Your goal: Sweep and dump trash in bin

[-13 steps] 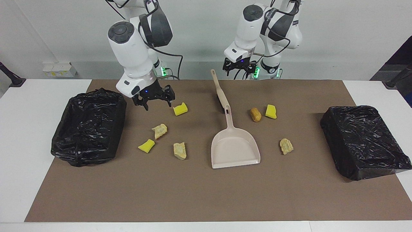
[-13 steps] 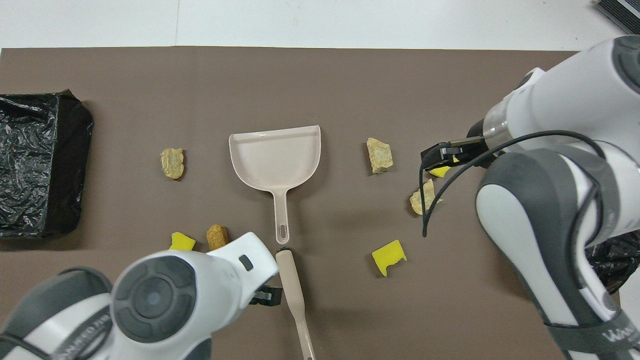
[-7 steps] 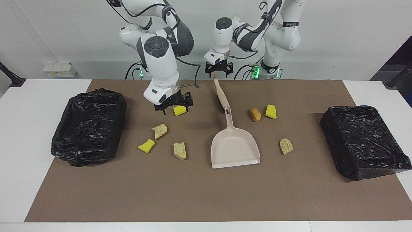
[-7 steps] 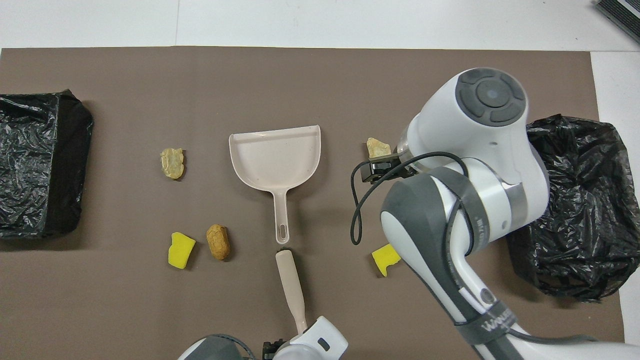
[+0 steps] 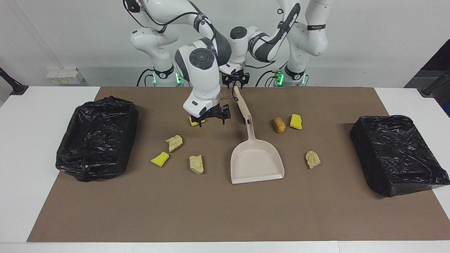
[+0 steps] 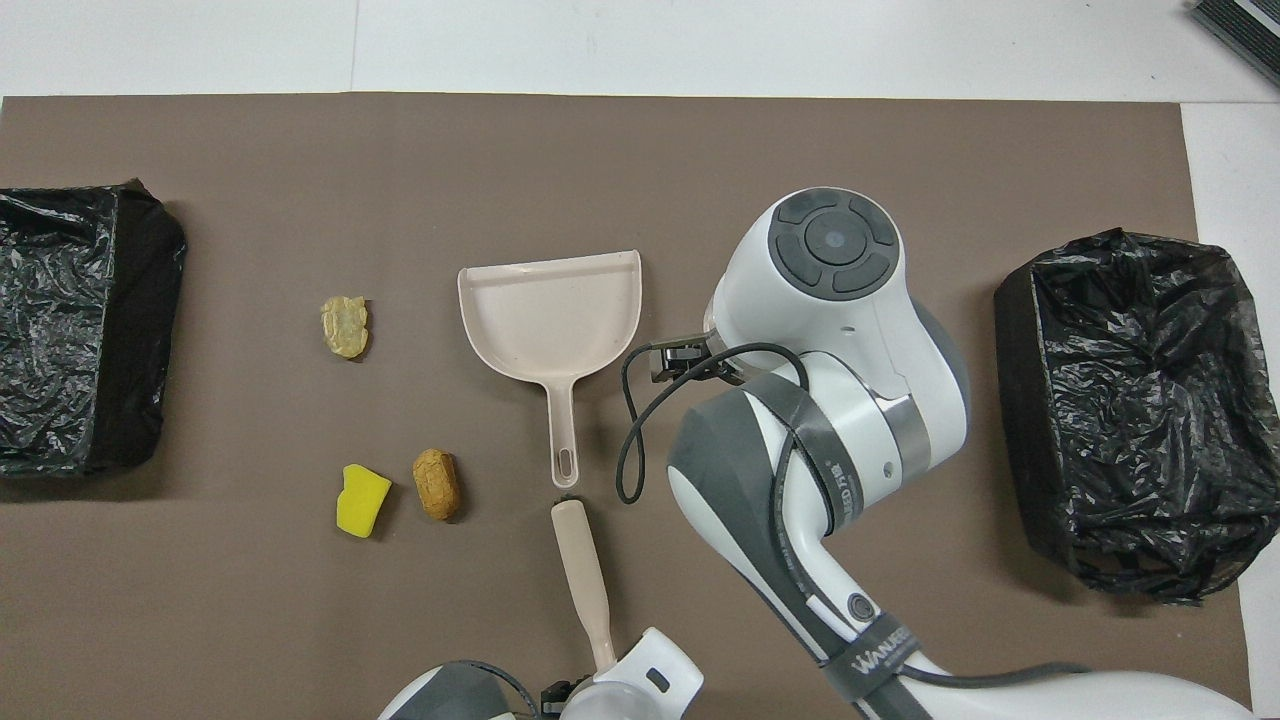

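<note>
The right gripper [image 5: 212,122] hangs high over the brown mat [image 5: 225,211], and its two fingers stand spread with nothing between them. Below it, toward the right arm's end of the table, lies a yellow wedge [image 5: 192,122], half hidden by the gripper body. They do not touch. Farther from the robots than this gripper lie three more pieces of trash: a beige lump [image 5: 174,142], a second yellow wedge [image 5: 160,159] and another beige lump [image 5: 197,164]. From above, the right arm covers all of these.

The left gripper [image 5: 236,82] is down at the tip of the brush handle, at the edge of the mat nearest to the robots. I cannot tell whether its fingers are apart or already pressing on the handle. The brush [image 5: 242,105] runs from this gripper away from the robots, and its other end meets the handle of the dustpan [image 5: 256,163], which lies flat with its mouth turned away from the robots.

Between the two grippers there is only bare mat. On the side of the brush toward the left arm's end lie a brown oval lump [image 5: 279,124] and a third yellow wedge [image 5: 296,121], close together, and a third beige lump [image 5: 312,159] lies beside the dustpan.

One black-bagged bin [image 5: 96,138] stands at the right arm's end of the table, well apart from the right gripper. A second black-bagged bin [image 5: 397,154] stands at the left arm's end.
</note>
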`<state>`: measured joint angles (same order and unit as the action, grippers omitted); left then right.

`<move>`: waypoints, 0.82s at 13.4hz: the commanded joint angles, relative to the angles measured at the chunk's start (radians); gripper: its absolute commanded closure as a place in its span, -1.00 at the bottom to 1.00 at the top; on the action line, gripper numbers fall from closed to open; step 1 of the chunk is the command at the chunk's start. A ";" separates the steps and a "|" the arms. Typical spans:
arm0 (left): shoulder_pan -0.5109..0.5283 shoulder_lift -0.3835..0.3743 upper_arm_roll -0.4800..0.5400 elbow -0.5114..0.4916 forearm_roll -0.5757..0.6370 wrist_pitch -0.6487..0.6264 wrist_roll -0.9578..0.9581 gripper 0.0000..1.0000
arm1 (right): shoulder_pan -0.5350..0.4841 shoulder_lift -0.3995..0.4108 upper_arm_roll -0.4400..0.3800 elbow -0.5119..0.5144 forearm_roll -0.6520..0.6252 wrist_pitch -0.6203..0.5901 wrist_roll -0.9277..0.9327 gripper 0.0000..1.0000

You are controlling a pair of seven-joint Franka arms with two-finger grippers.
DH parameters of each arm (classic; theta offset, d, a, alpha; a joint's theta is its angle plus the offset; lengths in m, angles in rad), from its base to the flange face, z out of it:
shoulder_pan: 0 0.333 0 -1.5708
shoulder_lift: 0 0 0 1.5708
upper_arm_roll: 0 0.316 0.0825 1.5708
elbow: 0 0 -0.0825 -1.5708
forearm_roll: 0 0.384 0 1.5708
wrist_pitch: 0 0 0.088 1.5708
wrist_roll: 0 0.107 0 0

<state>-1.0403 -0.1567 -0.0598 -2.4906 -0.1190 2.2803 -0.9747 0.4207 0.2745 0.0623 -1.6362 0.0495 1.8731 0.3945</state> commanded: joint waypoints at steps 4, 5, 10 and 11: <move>0.080 -0.035 0.028 0.065 0.005 -0.230 0.166 1.00 | 0.006 -0.003 0.004 -0.005 -0.019 0.021 0.017 -1.00; 0.112 -0.040 0.028 0.091 0.028 -0.298 0.238 1.00 | 0.006 -0.003 0.004 -0.007 -0.016 0.032 0.017 -1.00; 0.389 -0.095 0.028 0.114 0.157 -0.404 0.676 1.00 | 0.041 0.025 0.004 -0.016 -0.008 0.083 0.068 -1.00; 0.467 -0.095 0.026 0.114 0.179 -0.404 0.735 1.00 | 0.055 0.037 0.004 -0.016 -0.008 0.105 0.099 -1.00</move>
<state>-0.6868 -0.2371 -0.0213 -2.3744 0.0263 1.8931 -0.3573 0.4481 0.2901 0.0640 -1.6469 0.0482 1.9340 0.4281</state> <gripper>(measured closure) 0.727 0.000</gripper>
